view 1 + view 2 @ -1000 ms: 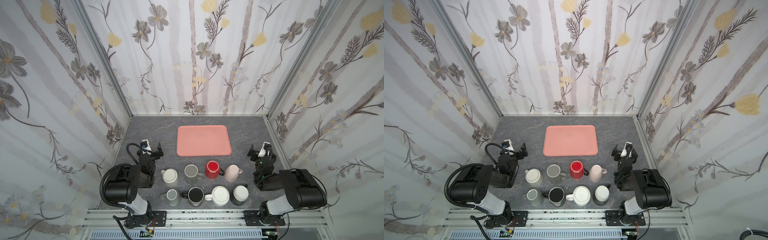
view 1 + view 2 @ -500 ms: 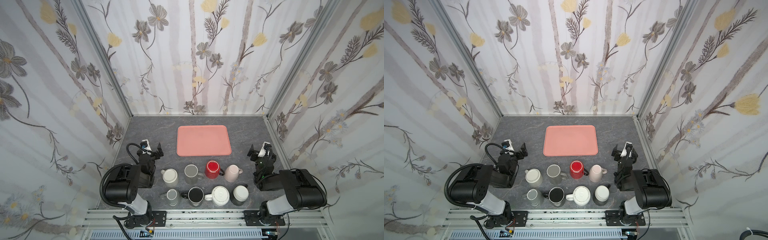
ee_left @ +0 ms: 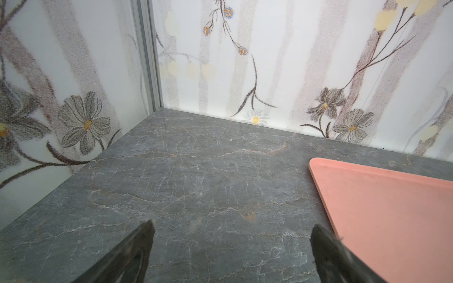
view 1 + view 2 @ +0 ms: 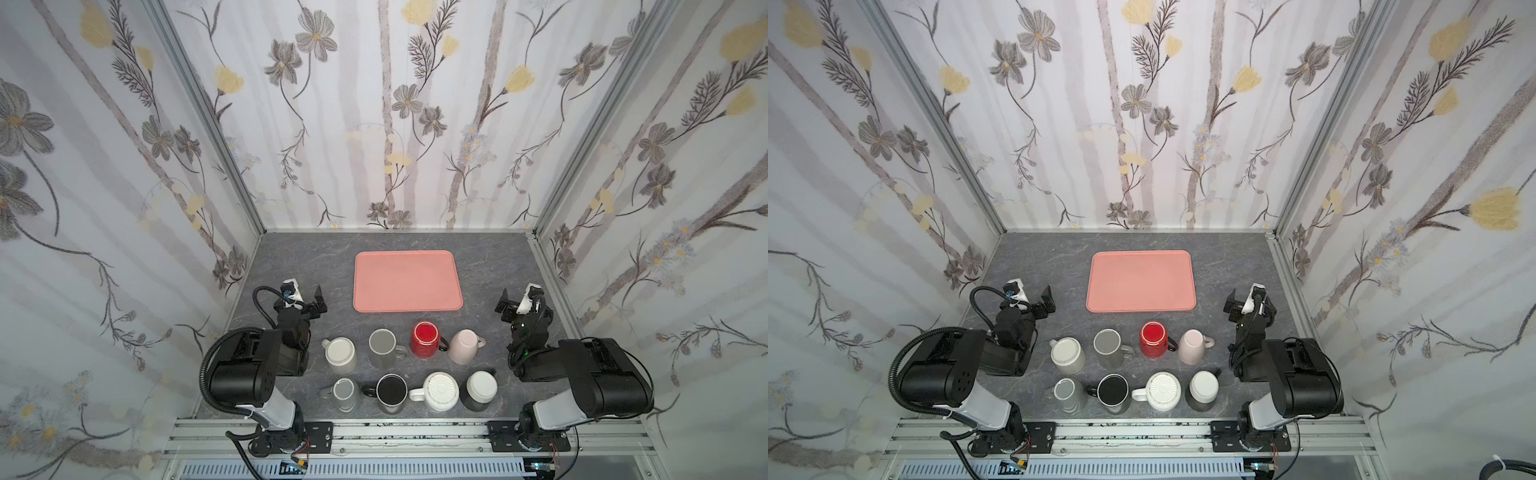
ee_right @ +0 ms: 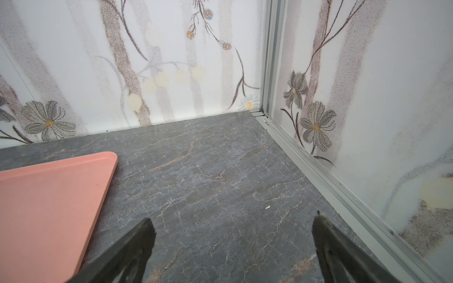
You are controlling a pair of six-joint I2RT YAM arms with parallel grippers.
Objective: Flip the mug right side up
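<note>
Mugs [image 4: 384, 347], eight in two rows, sit on the grey table [image 4: 299, 257] between the arms, just in front of a pink tray [image 4: 407, 280]. Left gripper [image 3: 232, 227] and right gripper [image 5: 234, 220] hover spread wide, empty, flanking the tray.

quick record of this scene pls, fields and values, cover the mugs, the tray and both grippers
mugs: eight in two rows of four on the table
back row, left to right: white mug, grey mug, red mug, pink mug
front row: pale grey mug, black mug, ribbed white mug, dark mug
tray: pink, bare, behind the mugs
left gripper: fingers open, holding nothing
right gripper: fingers open, holding nothing
orientation: ribbed white mug shows its base; others unclear
</note>
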